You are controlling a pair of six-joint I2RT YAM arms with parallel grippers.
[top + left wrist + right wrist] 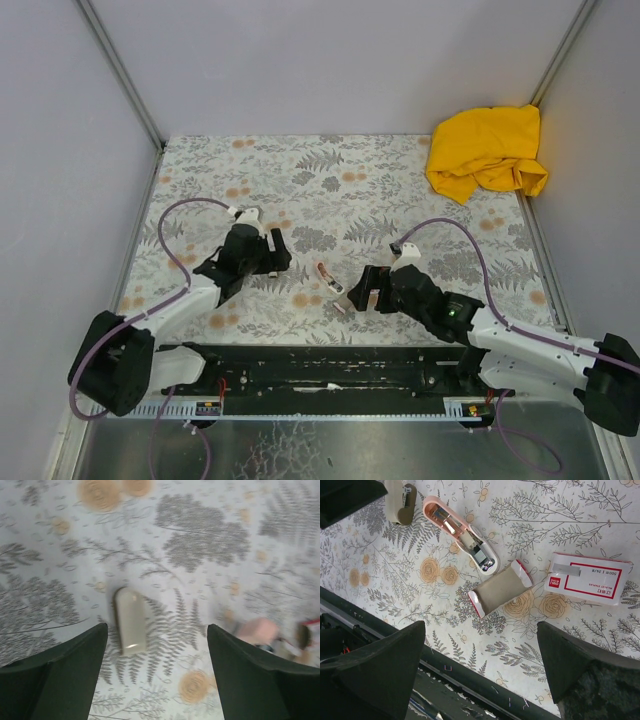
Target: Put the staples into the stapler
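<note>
Right wrist view: your right gripper (480, 675) is spread wide and holds nothing. Near it the stapler (460, 532) lies opened on the table (570, 510), channel up. Just beside it lies a cardboard tray (500, 587), then the box (587, 577) with staples (568, 570) lying on top. Your left gripper (157, 680) gapes empty too, by a cream piece (131, 621).

Lab enclosure: plain walls (330, 60), patterned tabletop (350, 180)
</note>
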